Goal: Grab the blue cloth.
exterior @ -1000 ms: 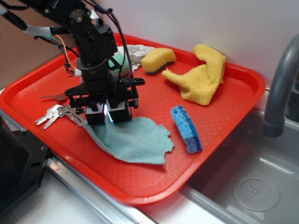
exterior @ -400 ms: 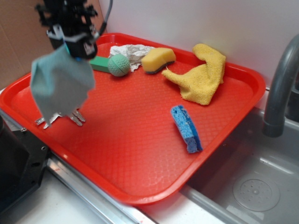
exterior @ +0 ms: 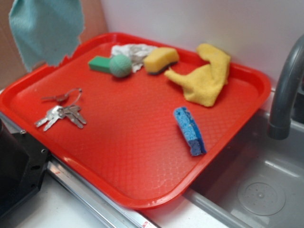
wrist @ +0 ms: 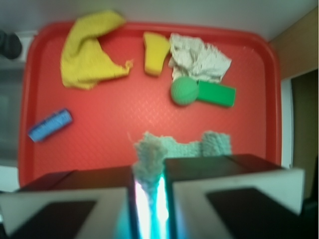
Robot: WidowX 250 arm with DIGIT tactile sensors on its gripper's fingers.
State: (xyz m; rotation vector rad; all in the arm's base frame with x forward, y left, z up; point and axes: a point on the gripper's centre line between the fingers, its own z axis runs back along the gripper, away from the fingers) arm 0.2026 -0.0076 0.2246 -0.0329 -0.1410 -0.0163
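**A sink-side counter against a plain pale wall**

A pale, bare wall [exterior: 199, 23] runs behind the counter. A brown panel [exterior: 9, 52] stands in the corner close by the pincer. Well off to the far side from the pincer, a grey faucet [exterior: 285, 90] curves over a steel sink [exterior: 256, 190] with its round drain. A metal edge strip [exterior: 90, 199] borders the white countertop [exterior: 52, 209]. The light is soft and even.

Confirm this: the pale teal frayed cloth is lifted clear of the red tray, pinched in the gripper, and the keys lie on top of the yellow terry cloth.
Wrong on the keys: the exterior view shows them lying on the bare red tray, far from the yellow terry cloth. The pale teal frayed cloth does hang clear, pinched in the gripper.
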